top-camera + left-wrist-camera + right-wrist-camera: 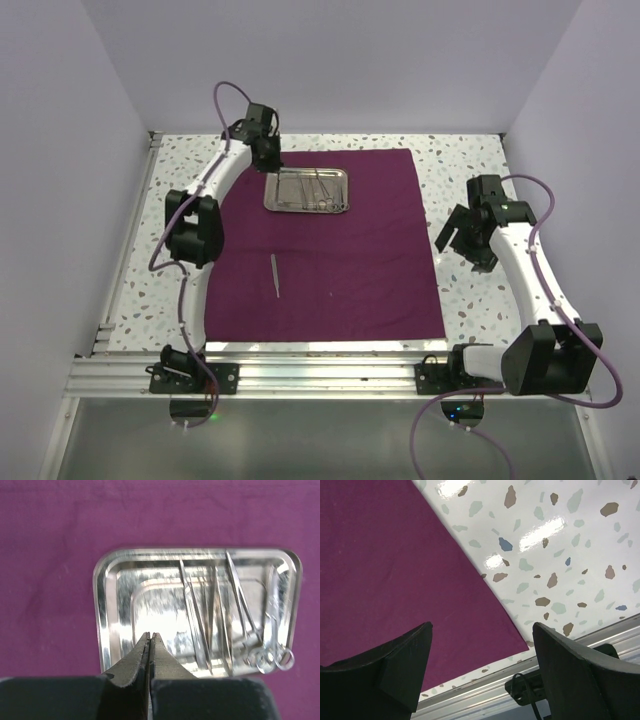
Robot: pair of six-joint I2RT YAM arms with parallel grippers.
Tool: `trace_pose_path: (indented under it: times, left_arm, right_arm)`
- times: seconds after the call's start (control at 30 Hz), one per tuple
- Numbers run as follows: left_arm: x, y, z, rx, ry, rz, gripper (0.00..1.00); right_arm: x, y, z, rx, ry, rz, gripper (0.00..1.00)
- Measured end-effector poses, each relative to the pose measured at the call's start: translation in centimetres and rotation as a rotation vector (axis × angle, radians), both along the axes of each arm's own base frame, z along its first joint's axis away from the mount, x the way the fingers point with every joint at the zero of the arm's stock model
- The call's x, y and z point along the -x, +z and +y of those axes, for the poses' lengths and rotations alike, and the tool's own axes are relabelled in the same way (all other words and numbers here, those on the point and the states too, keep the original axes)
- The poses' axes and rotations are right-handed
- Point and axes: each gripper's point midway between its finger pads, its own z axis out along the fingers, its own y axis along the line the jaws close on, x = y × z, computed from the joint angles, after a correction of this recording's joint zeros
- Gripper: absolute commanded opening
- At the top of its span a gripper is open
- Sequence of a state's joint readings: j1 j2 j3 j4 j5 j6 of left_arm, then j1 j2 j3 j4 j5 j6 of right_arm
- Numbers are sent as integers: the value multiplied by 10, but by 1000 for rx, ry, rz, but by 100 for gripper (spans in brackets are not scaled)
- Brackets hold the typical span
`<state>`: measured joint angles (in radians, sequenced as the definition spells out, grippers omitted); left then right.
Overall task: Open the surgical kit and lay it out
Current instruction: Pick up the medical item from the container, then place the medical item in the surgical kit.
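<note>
The dark purple cloth [330, 250] lies spread flat on the table. A shiny steel tray [308, 190] sits on its far part and holds several slim instruments [215, 620], among them ring-handled forceps [272, 657]. One slim metal tool [274, 274] lies alone on the cloth left of centre. My left gripper [268, 160] hovers at the tray's far left edge, and in the left wrist view it [150, 636] is shut with nothing between the fingers. My right gripper [452, 240] is open and empty beside the cloth's right edge [485, 575].
The speckled white tabletop [560, 540] surrounds the cloth. An aluminium rail [320, 365] runs along the near edge with both arm bases on it. White walls close in the left, back and right sides.
</note>
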<state>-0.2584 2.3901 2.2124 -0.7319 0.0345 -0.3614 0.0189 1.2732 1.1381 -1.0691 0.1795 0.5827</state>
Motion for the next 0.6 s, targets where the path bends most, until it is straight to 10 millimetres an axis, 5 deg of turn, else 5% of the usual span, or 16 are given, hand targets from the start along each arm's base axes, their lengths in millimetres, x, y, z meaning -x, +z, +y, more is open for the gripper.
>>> trace_pose_path:
  times: [0.1, 0.23, 0.43, 0.57, 0.6]
  left_arm:
    - [26, 14, -1, 14, 1, 18, 0]
    - [87, 14, 1, -21, -1, 86, 0]
    - [190, -10, -10, -58, -42, 195, 0]
    - [221, -30, -13, -79, -47, 251, 0]
    - [226, -34, -13, -84, -46, 262, 10]
  right_arm:
    - [0, 1, 2, -9, 3, -9, 85]
    - [3, 2, 3, -14, 5, -21, 85]
    - [10, 0, 2, -14, 5, -19, 85]
    - [12, -3, 2, -13, 5, -11, 85]
    - [12, -3, 2, -13, 5, -11, 85]
